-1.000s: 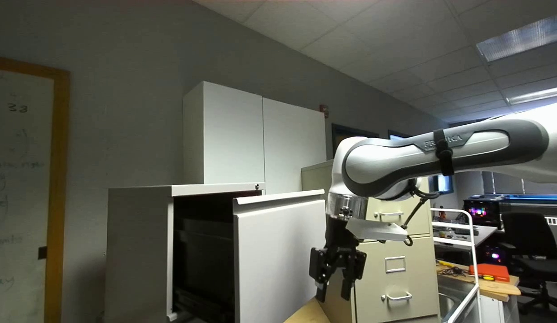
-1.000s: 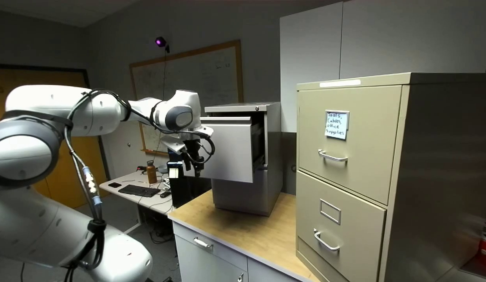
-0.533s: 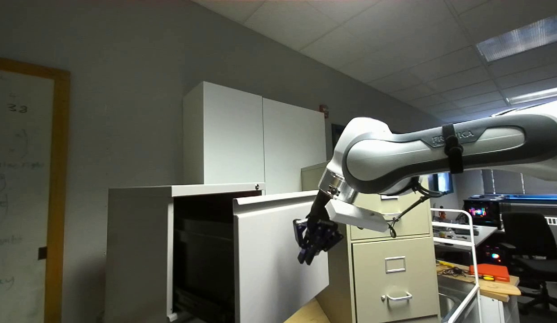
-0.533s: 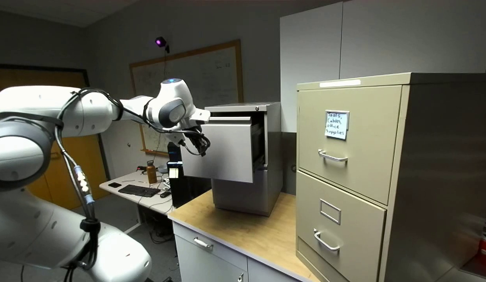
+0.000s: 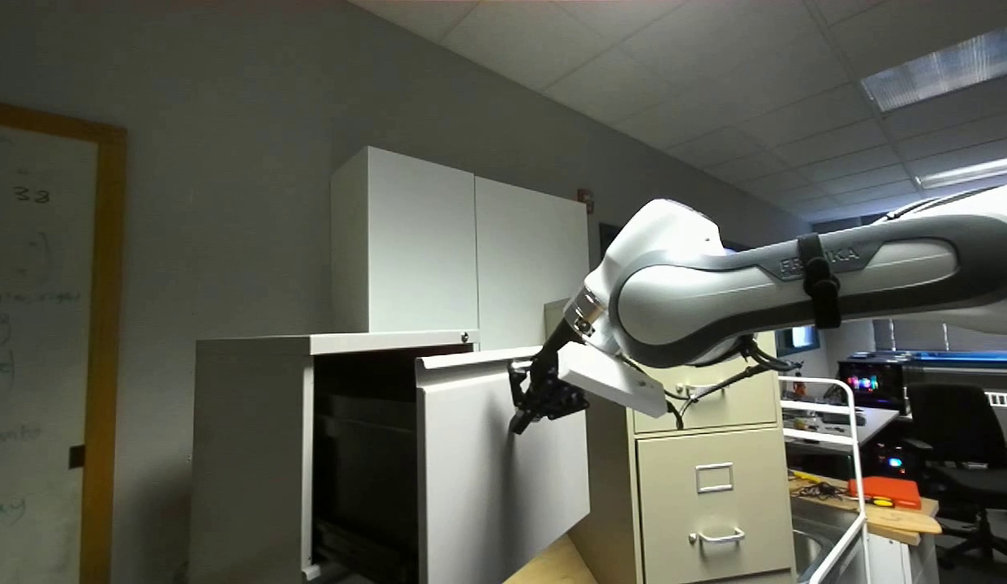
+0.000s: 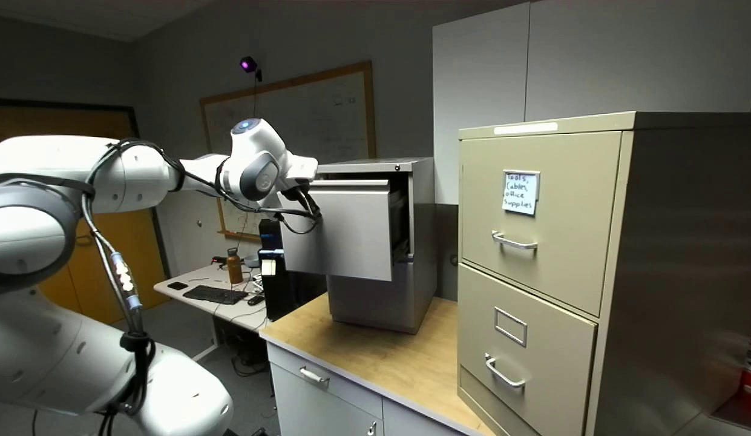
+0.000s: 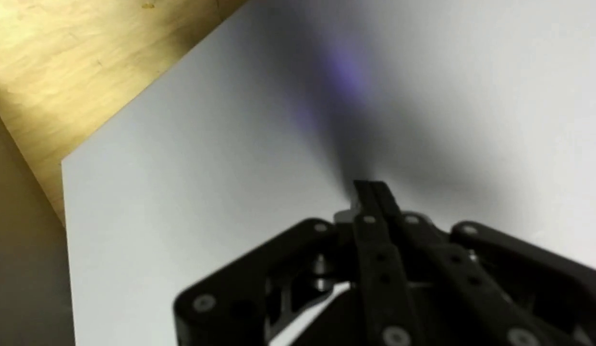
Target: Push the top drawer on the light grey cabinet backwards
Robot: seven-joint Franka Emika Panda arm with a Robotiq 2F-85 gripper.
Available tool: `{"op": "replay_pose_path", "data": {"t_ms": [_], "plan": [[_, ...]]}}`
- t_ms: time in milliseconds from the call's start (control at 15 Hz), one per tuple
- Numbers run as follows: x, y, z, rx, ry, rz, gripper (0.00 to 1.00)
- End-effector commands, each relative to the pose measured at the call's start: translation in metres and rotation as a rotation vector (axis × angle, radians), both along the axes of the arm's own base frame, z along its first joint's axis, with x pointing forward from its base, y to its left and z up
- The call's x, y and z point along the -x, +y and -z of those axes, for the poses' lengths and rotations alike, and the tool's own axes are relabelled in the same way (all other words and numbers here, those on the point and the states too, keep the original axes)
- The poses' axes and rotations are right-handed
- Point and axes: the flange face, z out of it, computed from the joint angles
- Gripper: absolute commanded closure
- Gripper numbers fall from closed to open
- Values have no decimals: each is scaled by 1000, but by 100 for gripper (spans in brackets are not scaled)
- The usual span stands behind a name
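The top drawer (image 5: 471, 478) stands pulled well out of the light grey cabinet (image 5: 247, 454), its dark inside showing at the side. In an exterior view the drawer's flat front (image 6: 357, 236) faces the arm, with the cabinet side (image 6: 425, 242) behind it. My gripper (image 5: 515, 427) points down and forward at this front, tilted, below its upper lip. In the wrist view the gripper's tips (image 7: 370, 183) are pressed together with nothing between them. They meet their shadow on the pale drawer front (image 7: 158, 216), so they appear to touch it.
A beige filing cabinet (image 6: 538, 200) stands beside the grey one on a wooden countertop (image 6: 375, 357). A white cupboard (image 5: 422, 243) rises behind. Past the drawer is a desk (image 6: 200, 287) with a keyboard (image 6: 215, 295) and a bottle (image 6: 234, 266).
The gripper has gone from open to shut, tilted forward, and moved up and toward the drawer front. The drawer has slid slightly inward within the last half second.
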Motion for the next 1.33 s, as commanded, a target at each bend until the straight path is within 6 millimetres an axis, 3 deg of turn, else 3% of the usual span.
{"op": "replay_pose_path", "data": {"t_ms": [0,133,667,1267], "plan": [[-19,12,-10,-30,-86,54,98],[-31,18,-11,-37,-114,65,98],[-111,54,2,-58,-146,84,98],[-183,81,-13,-99,-151,105,98]]}}
